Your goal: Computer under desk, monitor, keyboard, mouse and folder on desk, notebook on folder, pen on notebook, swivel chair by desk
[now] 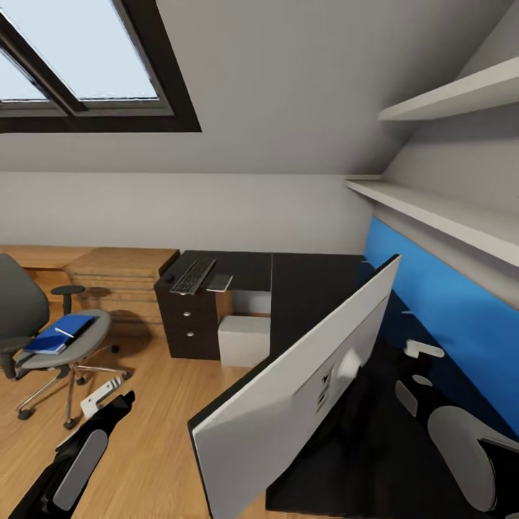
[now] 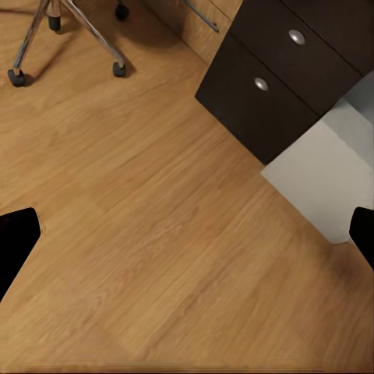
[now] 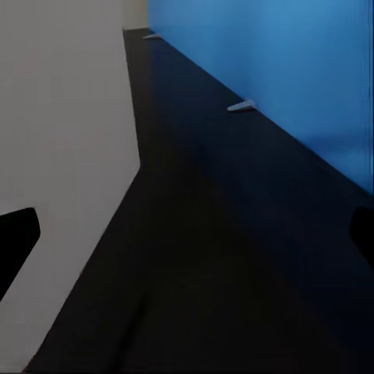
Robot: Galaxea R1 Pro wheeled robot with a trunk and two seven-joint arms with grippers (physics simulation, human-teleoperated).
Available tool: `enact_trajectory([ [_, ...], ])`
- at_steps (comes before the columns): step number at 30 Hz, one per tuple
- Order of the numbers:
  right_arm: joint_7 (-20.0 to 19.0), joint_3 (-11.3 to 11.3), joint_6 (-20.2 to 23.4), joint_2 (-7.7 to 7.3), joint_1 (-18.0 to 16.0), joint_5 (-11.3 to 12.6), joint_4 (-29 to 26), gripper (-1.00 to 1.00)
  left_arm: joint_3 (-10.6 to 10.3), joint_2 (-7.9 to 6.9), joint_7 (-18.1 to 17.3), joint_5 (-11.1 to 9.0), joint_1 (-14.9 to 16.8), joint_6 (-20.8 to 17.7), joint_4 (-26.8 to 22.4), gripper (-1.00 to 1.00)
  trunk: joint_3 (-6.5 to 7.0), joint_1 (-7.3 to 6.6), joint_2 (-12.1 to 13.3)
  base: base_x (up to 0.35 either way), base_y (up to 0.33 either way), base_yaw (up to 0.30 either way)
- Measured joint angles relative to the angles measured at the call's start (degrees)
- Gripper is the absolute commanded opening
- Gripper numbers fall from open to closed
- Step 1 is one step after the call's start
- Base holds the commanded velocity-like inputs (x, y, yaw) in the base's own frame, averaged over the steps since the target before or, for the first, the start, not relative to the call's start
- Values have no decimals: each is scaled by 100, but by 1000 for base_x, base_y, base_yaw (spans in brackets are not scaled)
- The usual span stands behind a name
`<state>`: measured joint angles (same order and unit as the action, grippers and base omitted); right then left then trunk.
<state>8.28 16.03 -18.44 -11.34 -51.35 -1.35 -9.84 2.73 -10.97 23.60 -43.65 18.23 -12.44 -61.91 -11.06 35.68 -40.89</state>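
The monitor (image 1: 303, 382) stands close in front of me on the black desk (image 1: 310, 281), its pale grey back toward me. At the desk's far end lie the keyboard (image 1: 192, 275), a small dark mouse (image 1: 170, 277) to its left and a flat grey rectangle (image 1: 220, 282) to its right, perhaps the notebook. The computer (image 1: 244, 340) sits under the desk. The blue folder (image 1: 59, 334) rests on the swivel chair (image 1: 29, 310). My left gripper (image 1: 119, 407) hangs open over the floor. My right gripper (image 3: 187, 241) is open over the desk (image 3: 234, 234), beside the monitor's back (image 3: 62, 117).
A blue wall panel (image 1: 447, 310) runs along the desk's right side under two white shelves (image 1: 440, 209). Small white pieces (image 3: 241, 106) lie at the panel's foot. An oak dresser (image 1: 122, 277) stands beyond the chair. Drawers with silver knobs (image 2: 273, 78) flank the computer (image 2: 323, 175).
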Motion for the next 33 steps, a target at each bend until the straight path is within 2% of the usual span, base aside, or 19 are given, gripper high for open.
enact_trajectory([
  [11, 7, 0, 5, 2, 0, 0, 0, 100, -201, 0, 0, 0, 2, -1, -1, 100, 0, 1, 0, -325, 0, 0],
  [14, 35, 7, 9, 7, 1, 3, 0, 100, -431, 6, -12, -2, 1, 5, 1, 100, 0, 1, 0, -333, 0, 0],
  [16, 44, 10, 13, 12, 0, 4, 0, 100, -513, 6, -11, 4, 1, 13, -1, 100, 0, 1, 0, -330, 44, 0],
  [28, 73, 20, 21, 75, 1, 6, 0, 100, -649, 7, -22, 14, 1, 12, -7, 100, 0, -1, 1, -267, 206, 0],
  [33, 231, 25, 13, 137, 2, 6, 0, 100, -900, 5, -15, 9, -1, 17, -2, 100, 0, -2, 0, -110, 78, 0],
])
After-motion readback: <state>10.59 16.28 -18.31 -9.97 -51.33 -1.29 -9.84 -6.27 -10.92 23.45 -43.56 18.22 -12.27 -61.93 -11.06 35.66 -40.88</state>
